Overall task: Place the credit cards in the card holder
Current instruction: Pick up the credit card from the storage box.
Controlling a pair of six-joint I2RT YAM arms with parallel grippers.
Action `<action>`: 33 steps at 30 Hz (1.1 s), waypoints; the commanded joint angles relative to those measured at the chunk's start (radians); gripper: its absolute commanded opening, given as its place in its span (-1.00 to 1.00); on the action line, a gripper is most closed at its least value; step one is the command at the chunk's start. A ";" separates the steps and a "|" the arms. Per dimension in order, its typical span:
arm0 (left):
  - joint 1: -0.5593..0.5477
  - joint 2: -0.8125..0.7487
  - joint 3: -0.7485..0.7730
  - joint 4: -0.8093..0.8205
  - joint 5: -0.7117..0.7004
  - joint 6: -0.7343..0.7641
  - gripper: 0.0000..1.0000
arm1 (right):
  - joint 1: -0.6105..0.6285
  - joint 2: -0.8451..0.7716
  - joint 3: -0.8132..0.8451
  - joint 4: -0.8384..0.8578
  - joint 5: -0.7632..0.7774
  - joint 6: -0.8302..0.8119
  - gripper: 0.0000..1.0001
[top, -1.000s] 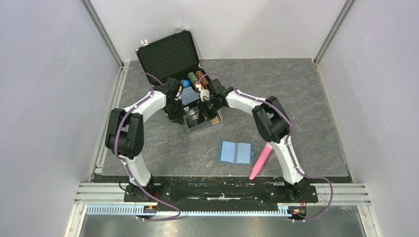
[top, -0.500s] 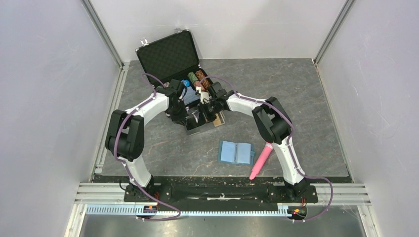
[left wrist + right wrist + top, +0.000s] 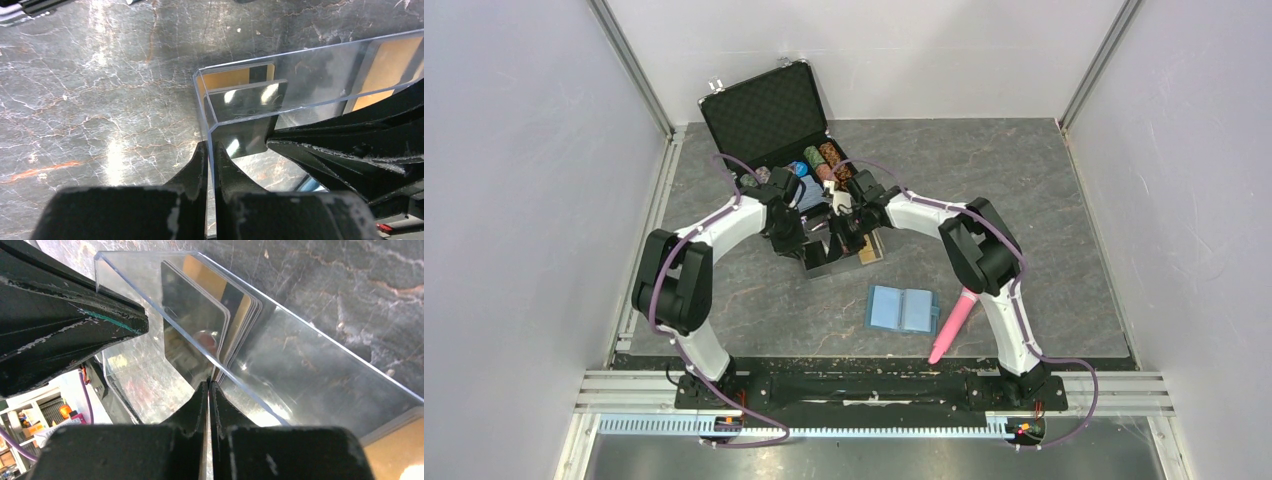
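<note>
An open teal-blue card holder [image 3: 902,308] lies flat near the front, away from both grippers. A clear plastic box [image 3: 827,257] stands in mid-table with a stack of dark and gold credit cards [image 3: 220,320] lying flat inside it. My left gripper [image 3: 210,150] is shut on the box's thin end wall [image 3: 205,107]. My right gripper [image 3: 209,385] is shut on the edge of a dark credit card [image 3: 247,112] from the stack. Another gold credit card [image 3: 395,445] lies inside the box, at its right end.
A black briefcase [image 3: 769,110] with its lid up stands at the back, holding rows of poker chips [image 3: 819,158]. A pink stick-shaped object [image 3: 952,325] lies right of the card holder. Grey walls enclose the table on the left, right and back.
The right gripper's fingers have closed on the card. Both arms and the clear box have shifted slightly toward the front and right.
</note>
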 commanded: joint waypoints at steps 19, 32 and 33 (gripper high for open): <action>-0.052 0.041 0.014 0.017 0.129 -0.059 -0.95 | 0.064 -0.092 0.005 -0.081 0.059 -0.012 -0.96; -0.044 0.047 0.002 0.039 0.169 -0.107 -0.96 | 0.066 -0.161 -0.094 0.073 0.008 0.071 -0.79; -0.043 0.045 0.000 0.044 0.175 -0.113 -0.95 | 0.066 -0.165 -0.103 0.078 0.010 0.071 -0.76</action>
